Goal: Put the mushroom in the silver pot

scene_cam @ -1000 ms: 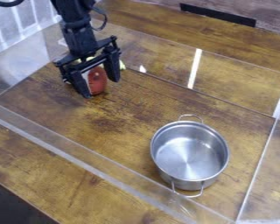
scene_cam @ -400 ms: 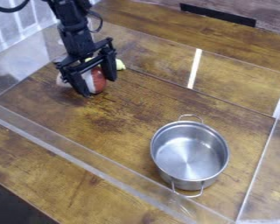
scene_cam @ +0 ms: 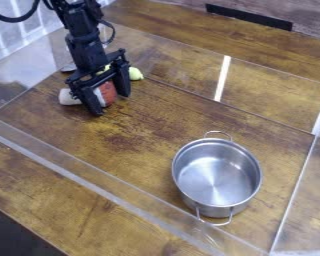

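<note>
Half of mushroom hidden between open tool fingers

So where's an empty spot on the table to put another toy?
The wood between the end effector and the silver pot is bare, as is the far right. It's crowded at the far left, where the open end effector straddles the mushroom.

My black gripper framed the reddish mushroom; the silver pot gleamed on brown wood-grain table, away from something seemingly yellow-green.
</note>
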Robot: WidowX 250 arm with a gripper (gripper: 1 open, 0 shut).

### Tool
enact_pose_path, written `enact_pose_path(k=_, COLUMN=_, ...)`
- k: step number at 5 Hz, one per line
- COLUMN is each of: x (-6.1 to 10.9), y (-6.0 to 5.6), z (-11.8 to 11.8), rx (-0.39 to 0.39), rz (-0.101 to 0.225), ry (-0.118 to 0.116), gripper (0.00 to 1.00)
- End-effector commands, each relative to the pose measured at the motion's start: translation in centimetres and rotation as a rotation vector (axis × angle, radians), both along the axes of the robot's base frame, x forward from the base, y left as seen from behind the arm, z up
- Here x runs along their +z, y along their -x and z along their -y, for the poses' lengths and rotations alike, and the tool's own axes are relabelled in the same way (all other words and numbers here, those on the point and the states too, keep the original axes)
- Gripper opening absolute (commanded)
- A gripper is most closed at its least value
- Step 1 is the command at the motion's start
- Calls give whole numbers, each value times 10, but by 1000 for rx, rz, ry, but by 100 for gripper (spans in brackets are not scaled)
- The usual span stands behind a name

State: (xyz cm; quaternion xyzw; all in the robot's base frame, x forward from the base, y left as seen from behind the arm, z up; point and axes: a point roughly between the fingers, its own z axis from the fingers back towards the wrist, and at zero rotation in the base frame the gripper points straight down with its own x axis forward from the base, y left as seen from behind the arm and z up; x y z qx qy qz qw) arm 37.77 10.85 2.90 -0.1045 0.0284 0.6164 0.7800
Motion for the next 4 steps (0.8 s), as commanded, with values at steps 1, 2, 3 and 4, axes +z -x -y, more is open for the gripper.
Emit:
enact_pose_path(k=1, x=18, y=-3, z=-7, rx=15, rz=56, ry=-25, gripper=0)
enact_pose_path(k=2, x=17, y=-3, z=-6, rx=12, rz=58, ry=-28, gripper=0)
enact_pose_path(k=3, x=34, y=-1, z=0, rx=-16, rz=67, ry=-44, gripper=0)
enact_pose_path(k=4, x=52, y=2, z=7, rx=-45, rz=76, ry=-60, gripper=0)
